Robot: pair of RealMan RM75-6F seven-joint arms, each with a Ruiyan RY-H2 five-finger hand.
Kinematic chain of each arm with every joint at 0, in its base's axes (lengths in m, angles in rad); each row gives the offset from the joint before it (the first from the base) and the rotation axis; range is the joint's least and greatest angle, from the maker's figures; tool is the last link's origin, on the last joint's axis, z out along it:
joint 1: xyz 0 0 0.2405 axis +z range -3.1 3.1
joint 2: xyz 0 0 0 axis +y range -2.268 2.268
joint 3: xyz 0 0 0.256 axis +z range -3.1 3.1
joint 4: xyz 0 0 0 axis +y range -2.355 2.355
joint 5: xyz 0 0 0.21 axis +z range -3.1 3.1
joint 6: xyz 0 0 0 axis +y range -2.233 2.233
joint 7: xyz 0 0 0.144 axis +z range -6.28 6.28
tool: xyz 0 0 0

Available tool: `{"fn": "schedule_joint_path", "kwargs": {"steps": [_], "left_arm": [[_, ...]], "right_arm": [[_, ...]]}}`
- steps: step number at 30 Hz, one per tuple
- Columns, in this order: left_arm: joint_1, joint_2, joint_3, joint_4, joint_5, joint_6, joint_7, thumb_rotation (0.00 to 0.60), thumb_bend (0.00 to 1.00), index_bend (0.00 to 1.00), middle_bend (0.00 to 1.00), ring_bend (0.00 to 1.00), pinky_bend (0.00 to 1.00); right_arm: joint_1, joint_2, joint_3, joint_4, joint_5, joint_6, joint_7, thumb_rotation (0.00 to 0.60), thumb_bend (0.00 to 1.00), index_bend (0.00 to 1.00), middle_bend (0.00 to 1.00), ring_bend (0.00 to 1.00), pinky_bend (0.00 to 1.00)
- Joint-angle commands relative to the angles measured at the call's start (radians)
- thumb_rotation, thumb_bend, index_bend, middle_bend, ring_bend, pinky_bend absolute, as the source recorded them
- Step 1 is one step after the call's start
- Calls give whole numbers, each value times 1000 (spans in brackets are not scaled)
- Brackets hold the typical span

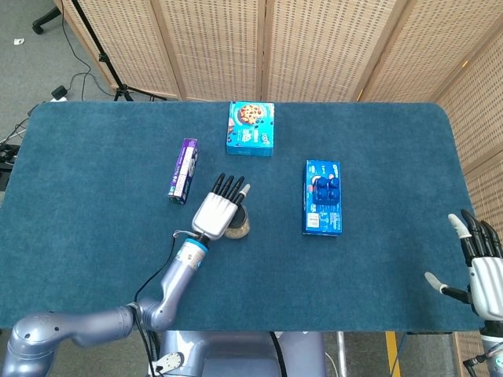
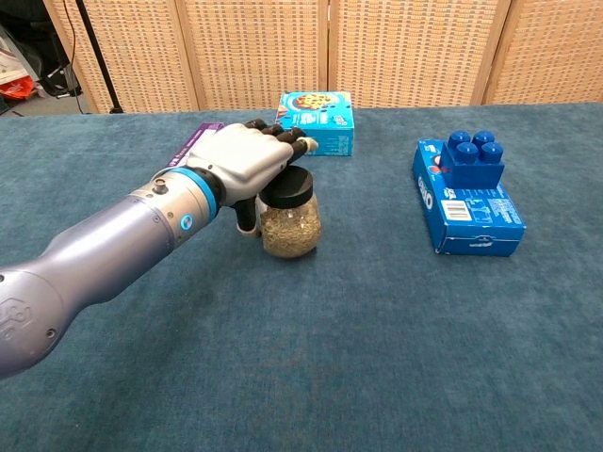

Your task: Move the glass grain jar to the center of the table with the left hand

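The glass grain jar (image 1: 240, 226) (image 2: 290, 223) has a black lid and stands upright on the blue table near its middle. My left hand (image 1: 217, 210) (image 2: 247, 160) lies over the jar's left side and lid, with its fingers stretched out straight past the lid and the thumb low beside the glass. The fingers do not close around the jar. My right hand (image 1: 481, 263) hovers at the table's right front edge with its fingers spread and nothing in it; the chest view does not show it.
A purple box (image 1: 183, 170) (image 2: 193, 143) lies just left of and behind the left hand. A teal cookie box (image 1: 251, 127) (image 2: 317, 121) sits at the back centre. A blue box with a blue toy block on top lies to the jar's right.
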Motion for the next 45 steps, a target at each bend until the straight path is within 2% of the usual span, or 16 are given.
{"fn": "schedule_joint_path", "kwargs": {"steps": [1,7,13,24,27,32,45], "left_arm": [[-35,-22,-21,39,-14,-15,-19,600,0,0,0,0,0],[-84,-47,-40,105,-35,-22,-19,600,0,0,0,0,0],[-71,-3,-13,55,-19,0,-40,600,0,0,0,0,0],[25,241,145,-303,147,51,-107,600,0,0,0,0,0],[29,261,176,-363,179,53,-107,600,0,0,0,0,0],[14,223,189,-361,183,53,-74,600,0,0,0,0,0],[-61,37,109,-164,77,58,28,600,0,0,0,0,0]], "right_arm": [[3,1,5,2,12,-7,6,600,0,0,0,0,0],[8,5,12,5,32,-22,20,600,0,0,0,0,0],[10,7,10,3,32,-26,21,600,0,0,0,0,0],[9,6,1,-7,13,-23,10,600,0,0,0,0,0],[9,7,-1,-9,11,-24,9,600,0,0,0,0,0],[7,11,2,-10,15,-21,18,600,0,0,0,0,0],[9,22,9,-4,38,-33,48,600,0,0,0,0,0]]}}
